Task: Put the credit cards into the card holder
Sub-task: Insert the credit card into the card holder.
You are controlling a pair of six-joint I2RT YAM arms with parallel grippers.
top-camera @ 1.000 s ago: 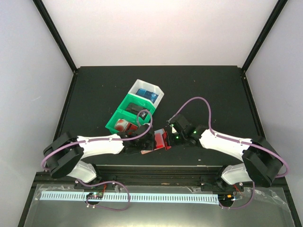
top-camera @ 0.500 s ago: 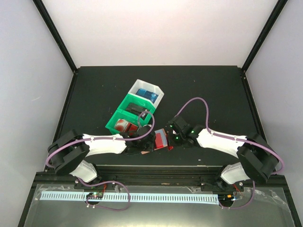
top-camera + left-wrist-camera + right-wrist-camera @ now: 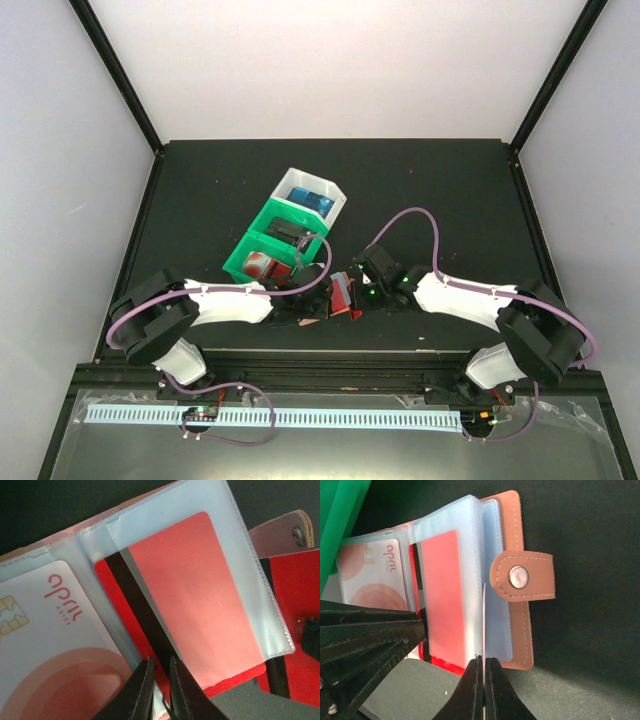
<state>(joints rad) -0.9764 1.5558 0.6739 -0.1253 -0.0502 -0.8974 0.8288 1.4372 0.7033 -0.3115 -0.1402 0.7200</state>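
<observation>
Both arms have crept together at the table's (image 3: 200, 200) near edge; my left gripper (image 3: 161, 680) pinches the stiff, slick credit card (image 3: 190, 595) by its tail, right gripper (image 3: 483, 675) nips another credit card.

My top view looks steeply down from above and behind the arm bases, far enough back to hold the whole table (image 3: 200, 200). In it the card holder (image 3: 343, 297) sits small between the left claw (image 3: 320, 308) and the right claw (image 3: 356, 289). Each wrist view sits just behind its own claw and faces along the fingers at very close range. All three views share the holder, and both wrist views also share the red credit card (image 3: 190, 590) in the sleeve ahead of the fingertips.
</observation>
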